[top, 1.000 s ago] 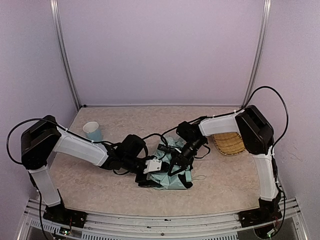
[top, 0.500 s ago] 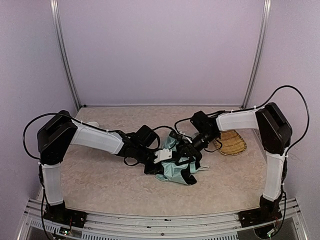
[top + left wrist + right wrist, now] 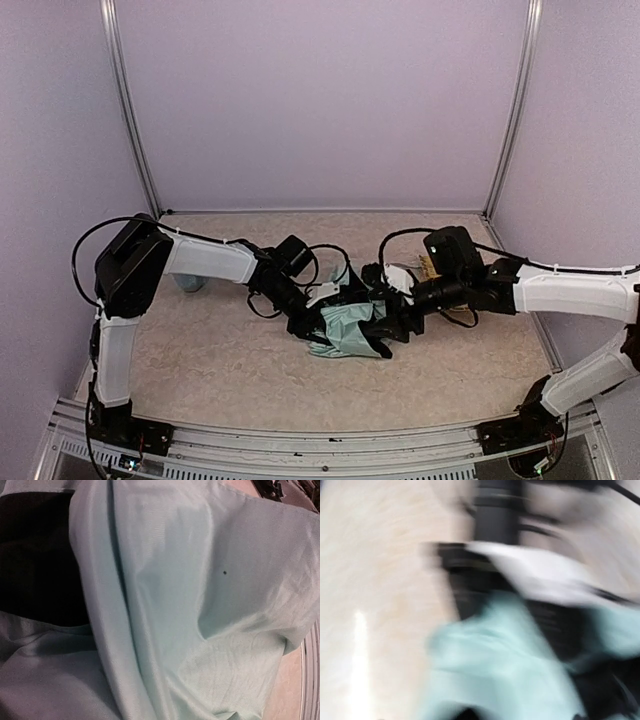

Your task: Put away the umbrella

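The umbrella (image 3: pixel 345 328) lies crumpled mid-table, pale mint fabric with black underside showing. My left gripper (image 3: pixel 308 322) is pressed into its left edge. Mint folds (image 3: pixel 175 580) fill the left wrist view and bunch toward the jaws, hiding the fingers; it looks shut on the fabric. My right gripper (image 3: pixel 392 325) sits high at the umbrella's right side. The right wrist view is motion-blurred: mint fabric (image 3: pixel 490 665) lies below, the left arm's black-and-white wrist (image 3: pixel 540 575) above, and its own fingers do not show. The shaft, handle and strap are hidden.
A light blue cup (image 3: pixel 189 284) peeks out from behind the left arm at the left. A sliver of the woven straw tray (image 3: pixel 428 265) shows behind the right arm. Black cables loop above the umbrella. Purple walls enclose three sides of the table.
The left arm is still at the umbrella's edge. The right arm has risen and stretched out from the right. The umbrella bundle has shifted slightly to the right.
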Action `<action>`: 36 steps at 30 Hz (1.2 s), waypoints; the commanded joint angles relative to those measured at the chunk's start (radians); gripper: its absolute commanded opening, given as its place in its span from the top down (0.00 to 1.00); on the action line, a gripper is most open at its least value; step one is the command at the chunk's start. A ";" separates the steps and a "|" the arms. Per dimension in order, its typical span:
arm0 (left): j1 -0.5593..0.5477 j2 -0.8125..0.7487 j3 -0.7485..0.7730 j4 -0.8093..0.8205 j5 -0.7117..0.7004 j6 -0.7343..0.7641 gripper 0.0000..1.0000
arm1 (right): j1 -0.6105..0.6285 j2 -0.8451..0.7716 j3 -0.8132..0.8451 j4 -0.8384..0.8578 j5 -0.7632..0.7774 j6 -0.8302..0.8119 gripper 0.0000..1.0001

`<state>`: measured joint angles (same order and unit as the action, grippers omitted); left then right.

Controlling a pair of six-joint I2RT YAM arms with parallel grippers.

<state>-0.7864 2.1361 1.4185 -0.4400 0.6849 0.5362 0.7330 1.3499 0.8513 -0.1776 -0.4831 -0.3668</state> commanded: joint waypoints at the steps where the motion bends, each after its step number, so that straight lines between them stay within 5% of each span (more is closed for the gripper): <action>1: 0.012 0.084 0.023 -0.290 0.061 -0.044 0.78 | 0.183 -0.048 -0.111 0.182 0.257 -0.218 0.18; 6: 0.012 0.101 0.052 -0.328 0.046 -0.032 0.78 | 0.248 0.083 -0.052 0.142 0.358 -0.291 0.14; 9: 0.012 0.102 0.052 -0.338 0.035 -0.025 0.78 | 0.249 0.177 0.005 0.120 0.429 -0.287 0.19; 10: 0.012 0.099 0.047 -0.338 0.035 -0.022 0.78 | 0.250 0.207 0.025 0.109 0.450 -0.278 0.25; 14: 0.012 0.093 0.033 -0.333 0.032 -0.016 0.77 | 0.248 0.205 0.054 0.113 0.441 -0.249 0.79; 17: 0.011 0.097 0.035 -0.333 0.029 -0.014 0.77 | 0.241 0.157 0.046 0.143 0.382 -0.220 1.00; 25: 0.006 0.090 0.033 -0.333 0.029 0.009 0.77 | 0.020 0.151 0.077 0.202 0.099 0.031 1.00; 36: -0.016 0.092 0.045 -0.327 0.026 0.042 0.78 | -0.125 0.406 0.194 0.229 0.050 0.166 1.00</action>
<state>-0.7631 2.1803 1.4963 -0.6292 0.7715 0.5407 0.6838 1.6878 1.0012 -0.0307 -0.4744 -0.2810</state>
